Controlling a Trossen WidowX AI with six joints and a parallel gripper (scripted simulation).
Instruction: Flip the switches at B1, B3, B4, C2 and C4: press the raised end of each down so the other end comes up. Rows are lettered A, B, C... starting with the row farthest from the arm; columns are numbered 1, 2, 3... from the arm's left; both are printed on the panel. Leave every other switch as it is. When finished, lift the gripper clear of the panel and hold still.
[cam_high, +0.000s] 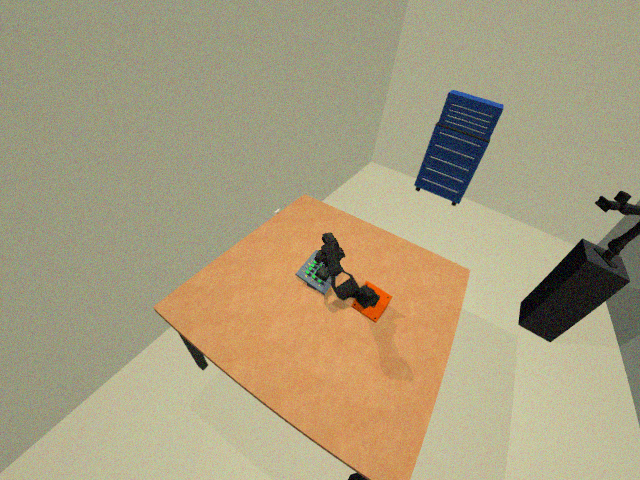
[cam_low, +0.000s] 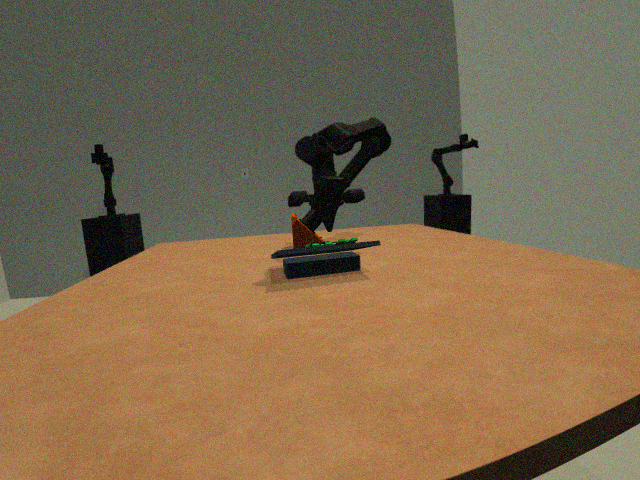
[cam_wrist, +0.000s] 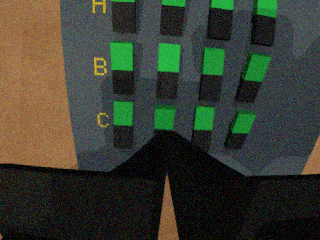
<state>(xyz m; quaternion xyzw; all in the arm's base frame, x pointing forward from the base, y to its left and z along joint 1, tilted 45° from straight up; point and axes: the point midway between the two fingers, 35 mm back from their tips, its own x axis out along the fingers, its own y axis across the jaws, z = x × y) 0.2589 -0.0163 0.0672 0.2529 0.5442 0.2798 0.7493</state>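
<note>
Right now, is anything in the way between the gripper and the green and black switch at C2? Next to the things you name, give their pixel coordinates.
Nothing that I can see. In the wrist view, the shut fingertips of the gripper (cam_low: 329, 229) (cam_wrist: 167, 134) overlap the lower part of the C2 switch (cam_wrist: 164, 118), and no other object shows between them.

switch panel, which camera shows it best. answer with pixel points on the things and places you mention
Wrist: the switches of the panel (cam_high: 301, 274) (cam_low: 325, 250) (cam_wrist: 85, 100) and letters B and C read large. Top shows it tiny, partly behind the arm (cam_high: 333, 258); exterior shows it nearly edge-on.
</note>
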